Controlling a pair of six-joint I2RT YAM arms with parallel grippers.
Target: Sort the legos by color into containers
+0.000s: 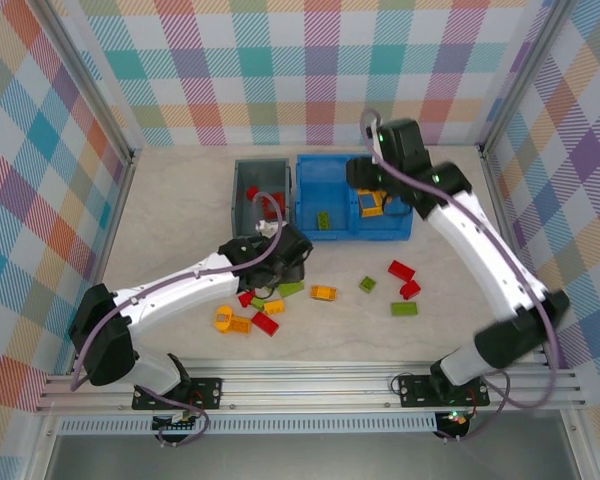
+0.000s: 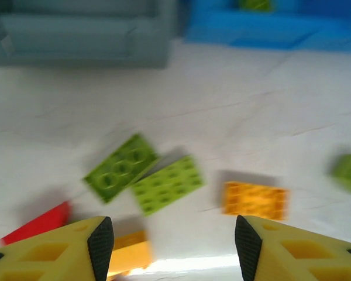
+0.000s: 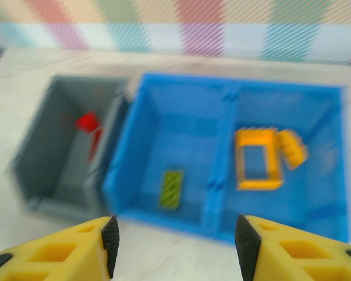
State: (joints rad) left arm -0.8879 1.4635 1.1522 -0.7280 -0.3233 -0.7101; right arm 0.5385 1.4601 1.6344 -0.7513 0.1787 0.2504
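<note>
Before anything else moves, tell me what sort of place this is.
Likely a robot training cell: plaid walls, a left arm and right arm bolted to an aluminium rail, and legos, a grey bin and a blue bin on the tabletop.

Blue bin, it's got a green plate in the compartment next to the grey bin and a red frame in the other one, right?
No: the frame in the other compartment of the blue bin is yellow-orange, not red, as the right wrist view shows. The green plate does lie in the compartment next to the grey bin.
</note>
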